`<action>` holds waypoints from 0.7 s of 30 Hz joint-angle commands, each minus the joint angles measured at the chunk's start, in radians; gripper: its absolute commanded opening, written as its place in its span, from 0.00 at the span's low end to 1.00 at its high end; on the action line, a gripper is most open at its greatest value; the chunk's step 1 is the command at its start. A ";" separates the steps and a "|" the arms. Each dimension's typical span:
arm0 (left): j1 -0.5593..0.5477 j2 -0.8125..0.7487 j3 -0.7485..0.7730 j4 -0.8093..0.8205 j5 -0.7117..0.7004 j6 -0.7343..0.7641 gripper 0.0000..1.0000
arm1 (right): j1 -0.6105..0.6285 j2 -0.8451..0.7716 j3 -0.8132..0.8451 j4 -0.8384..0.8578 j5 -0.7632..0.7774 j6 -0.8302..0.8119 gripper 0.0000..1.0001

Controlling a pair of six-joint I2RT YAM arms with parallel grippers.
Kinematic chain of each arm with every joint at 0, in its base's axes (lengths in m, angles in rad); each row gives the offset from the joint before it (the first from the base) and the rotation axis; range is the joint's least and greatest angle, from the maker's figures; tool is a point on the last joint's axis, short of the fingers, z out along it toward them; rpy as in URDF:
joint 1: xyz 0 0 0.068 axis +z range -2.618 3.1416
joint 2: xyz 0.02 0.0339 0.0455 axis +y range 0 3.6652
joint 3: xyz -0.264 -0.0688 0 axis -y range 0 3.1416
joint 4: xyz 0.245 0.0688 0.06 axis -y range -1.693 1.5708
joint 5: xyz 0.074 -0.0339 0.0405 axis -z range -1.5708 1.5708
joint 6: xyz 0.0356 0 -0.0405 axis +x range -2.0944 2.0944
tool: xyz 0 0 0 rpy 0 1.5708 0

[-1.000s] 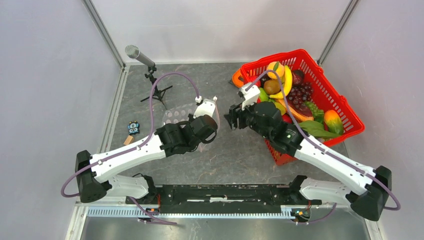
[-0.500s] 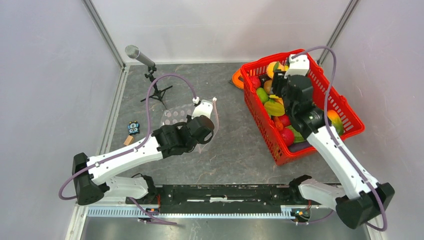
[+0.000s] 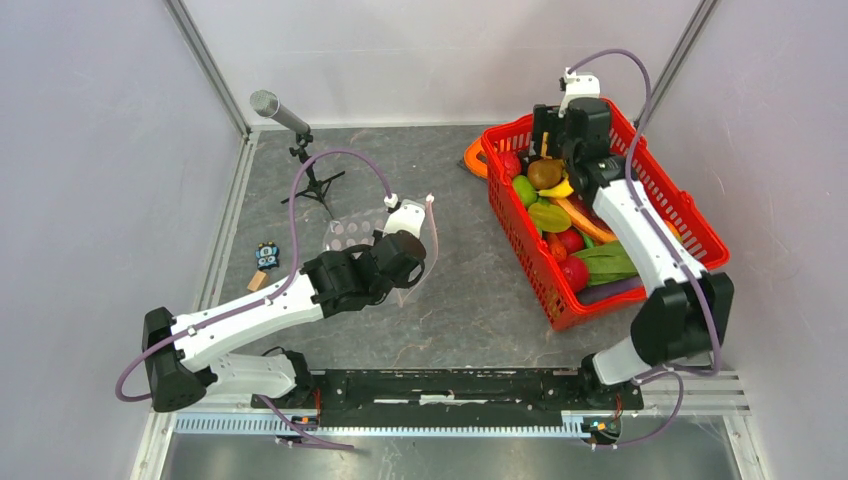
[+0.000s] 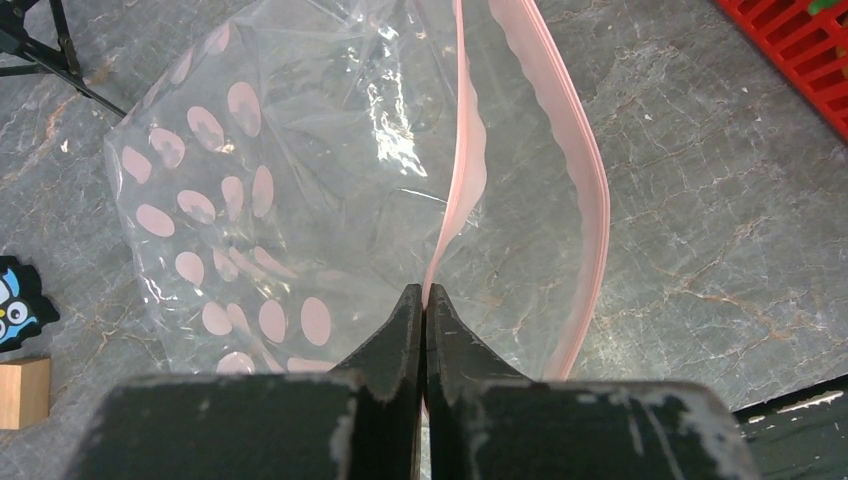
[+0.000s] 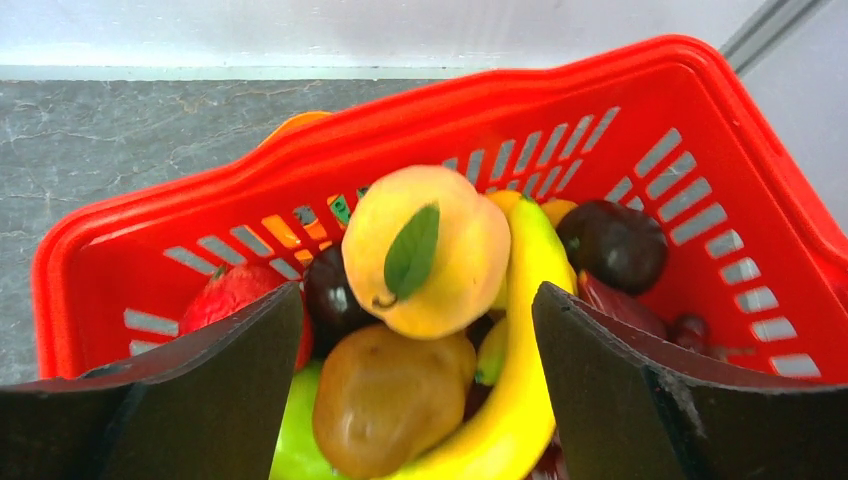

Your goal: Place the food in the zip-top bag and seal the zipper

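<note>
The clear plastic zip-top bag printed with pale pink dots (image 4: 250,200) sits on the left half of the grey stone-patterned table (image 4: 700,200), its mouth gaping. The left gripper (image 4: 424,295) has its 2 black fingers pinched tight on one lip of the thin pink zipper strip (image 4: 466,190). The plastic toy food is heaped in the red mesh basket (image 5: 480,95) at the table's far right corner: a yellow peach with a green leaf (image 5: 425,250) on top, touching a yellow banana (image 5: 520,330) and a brown kiwi (image 5: 385,400). The right gripper (image 5: 417,300) hangs over the peach, its 2 fingers spread wide, holding nothing.
</note>
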 commanded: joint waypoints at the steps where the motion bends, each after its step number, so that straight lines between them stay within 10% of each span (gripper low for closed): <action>1: 0.006 -0.019 0.010 0.036 0.012 0.039 0.02 | -0.033 0.102 0.109 0.006 -0.045 -0.012 0.88; 21: 0.007 -0.032 0.002 0.041 0.026 0.047 0.02 | -0.080 0.271 0.180 -0.017 -0.172 -0.135 0.82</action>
